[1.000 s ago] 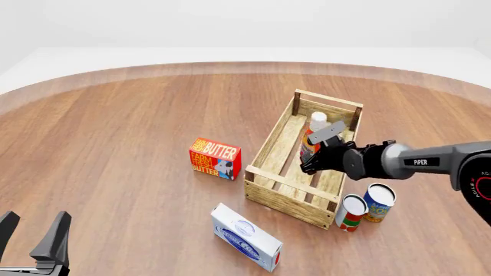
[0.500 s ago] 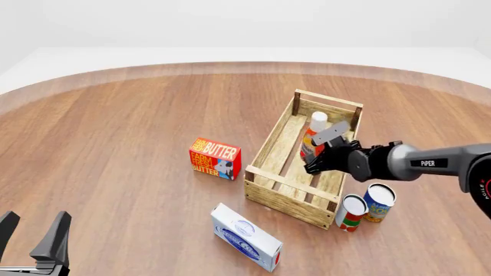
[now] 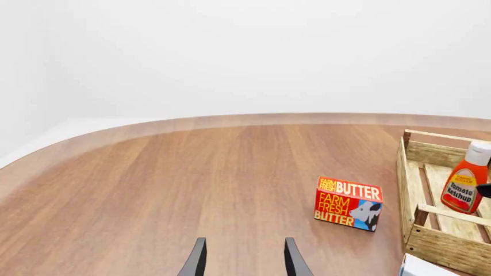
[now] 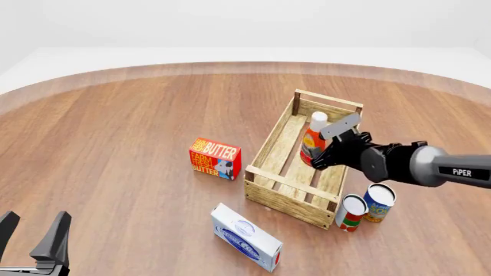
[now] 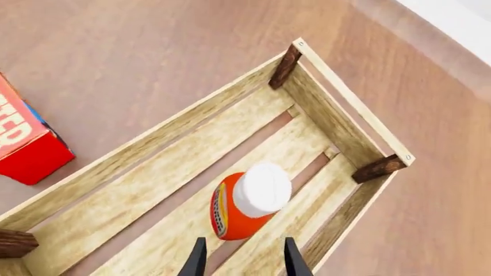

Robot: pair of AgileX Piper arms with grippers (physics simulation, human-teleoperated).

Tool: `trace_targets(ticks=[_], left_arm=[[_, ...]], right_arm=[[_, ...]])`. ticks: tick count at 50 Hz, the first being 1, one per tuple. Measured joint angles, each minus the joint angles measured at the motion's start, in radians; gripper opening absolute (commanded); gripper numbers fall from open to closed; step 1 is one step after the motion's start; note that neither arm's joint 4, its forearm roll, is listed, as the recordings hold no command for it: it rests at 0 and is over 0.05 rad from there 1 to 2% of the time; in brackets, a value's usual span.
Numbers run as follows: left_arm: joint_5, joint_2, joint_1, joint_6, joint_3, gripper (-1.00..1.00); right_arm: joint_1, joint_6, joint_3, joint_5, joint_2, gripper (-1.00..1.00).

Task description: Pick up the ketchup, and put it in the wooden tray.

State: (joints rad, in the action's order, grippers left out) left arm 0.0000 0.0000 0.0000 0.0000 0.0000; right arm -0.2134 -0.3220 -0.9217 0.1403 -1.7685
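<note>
Two grippers show, well apart from each other. The right gripper (image 4: 326,150) hangs above the wooden tray (image 4: 265,155), its fingers (image 5: 195,261) parted with nothing between them; in the right wrist view both fingertips sit free of the ketchup (image 5: 244,204), whose white cap lies just beyond them. The ketchup stands upright on the slatted bottom of the tray, in the half nearer the far end board, with its label facing the butter box side. From the front view the gripper partly covers the bottle's right flank, so whether the two touch there cannot be told.

The left gripper (image 4: 32,238) waits at the near left edge of the counter (image 4: 123,126), fingers open and holding nothing.

On the counter to the left of the tray lies the red butter box (image 4: 215,158), near it but apart. A white and blue box (image 4: 245,236) lies in front of the tray's near end. Two cans (image 4: 367,207) stand side by side just off the tray's near right corner.
</note>
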Motion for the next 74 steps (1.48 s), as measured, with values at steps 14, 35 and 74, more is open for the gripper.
trace_targets(ticks=[14, 35, 74], left_arm=[[0.0, 0.0, 0.0, 0.0, 0.0, 1.0], [0.0, 0.0, 0.0, 0.0, 0.0, 1.0], [0.0, 0.0, 0.0, 0.0, 0.0, 1.0]], right_arm=[[-0.017, 0.009, 0.054, -0.008, 0.1, 1.0], [-0.036, 0.02, 0.176, -0.049, 0.301, 1.0], [-0.001, 0.161, 0.484, -0.041, 0.649, 1.0]])
